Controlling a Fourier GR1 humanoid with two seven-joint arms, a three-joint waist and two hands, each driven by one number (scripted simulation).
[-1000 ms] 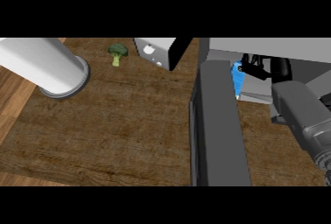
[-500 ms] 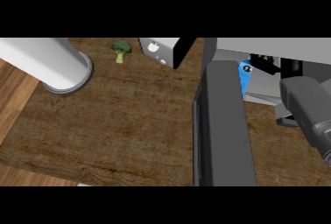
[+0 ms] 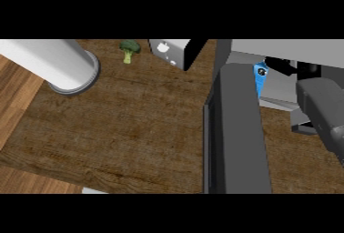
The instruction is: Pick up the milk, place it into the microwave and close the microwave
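Blue-and-white milk carton [image 3: 259,78] at 1 o'clock, inside grey microwave cavity [image 3: 289,49], likely being set down. Right hand [image 3: 282,66] black, just beside carton; fingers' state: cannot tell. Dark open microwave door [image 3: 235,132] swung out at centre, not yet closed. Left hand not visible. Green broccoli floret [image 3: 128,49] at 11 o'clock on brown wooden counter [image 3: 121,127].

We see our right hand [image 3: 282,65] reaching into the microwave [image 3: 289,50], beside the blue milk [image 3: 260,77]. The open microwave door [image 3: 238,132] juts over the bench [image 3: 128,123], where broccoli [image 3: 128,49] lies.
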